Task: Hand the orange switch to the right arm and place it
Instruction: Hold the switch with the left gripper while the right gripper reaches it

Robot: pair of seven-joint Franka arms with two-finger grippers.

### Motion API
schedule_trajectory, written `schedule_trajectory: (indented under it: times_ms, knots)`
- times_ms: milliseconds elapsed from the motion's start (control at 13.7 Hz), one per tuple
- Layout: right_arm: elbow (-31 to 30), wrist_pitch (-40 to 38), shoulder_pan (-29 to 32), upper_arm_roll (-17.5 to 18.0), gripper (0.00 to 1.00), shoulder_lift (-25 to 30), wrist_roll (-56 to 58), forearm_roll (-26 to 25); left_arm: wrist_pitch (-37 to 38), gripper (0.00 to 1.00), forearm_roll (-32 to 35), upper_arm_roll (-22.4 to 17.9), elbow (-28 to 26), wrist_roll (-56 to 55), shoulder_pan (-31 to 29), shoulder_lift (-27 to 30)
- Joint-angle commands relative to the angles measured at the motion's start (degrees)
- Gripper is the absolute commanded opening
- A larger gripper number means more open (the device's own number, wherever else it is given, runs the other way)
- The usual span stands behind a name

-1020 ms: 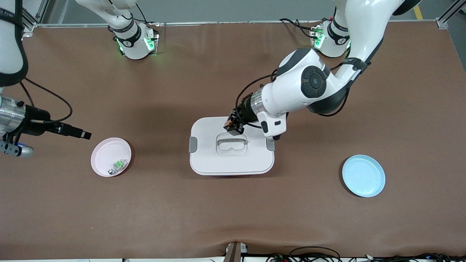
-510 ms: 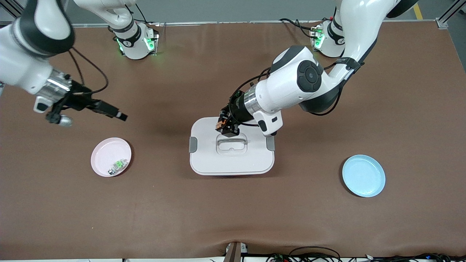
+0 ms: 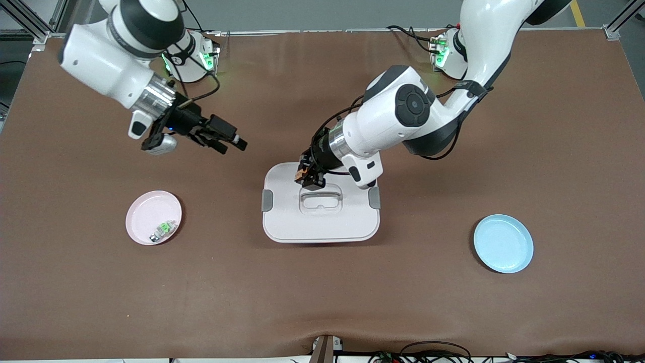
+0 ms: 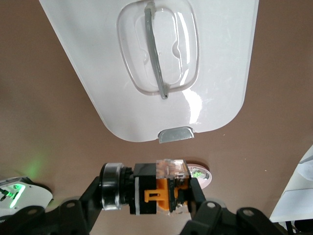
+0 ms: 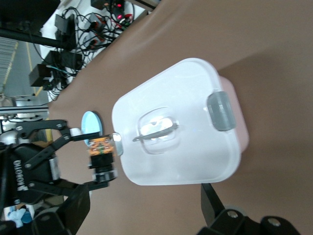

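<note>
My left gripper is shut on the orange switch, a small black block with an orange middle and a silver ring end. It holds the switch in the air over the edge of the white lidded box that lies toward the robots' bases. In the left wrist view the switch sits crosswise between the fingers. My right gripper is open and empty, up over bare table beside the box, toward the right arm's end, pointing at the switch. The right wrist view shows the switch ahead of its spread fingers.
A pink plate with a small green-and-silver part lies toward the right arm's end. A blue plate lies toward the left arm's end. The box has a clear handle and grey latches.
My right arm has swung in from its end of the table toward the box and the switch. My left gripper has carried the switch a little toward the right arm.
</note>
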State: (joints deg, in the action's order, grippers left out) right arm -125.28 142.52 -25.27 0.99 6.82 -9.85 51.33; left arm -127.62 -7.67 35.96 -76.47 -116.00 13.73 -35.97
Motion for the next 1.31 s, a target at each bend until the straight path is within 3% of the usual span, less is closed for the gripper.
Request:
schedule_trajectory:
  times_ms: [0,729,1239]
  knots:
    - [0.21,6.43,-4.68,-0.81,1.00,-2.33,0.62,6.92,0.01,0.00,-0.32,-1.68,1.50,-0.89,1.57,0.03]
    - [10.49,13.57,-9.62,-0.81,1.00,-14.11,0.80,11.16,0.36,0.00,2.39,-1.68,1.23,-0.37,2.62,0.03]
    - [11.46,17.07,-12.51,-0.81,1.00,-17.19,0.80,11.08,0.71,0.00,3.89,-1.68,1.23,-0.37,3.06,0.03]
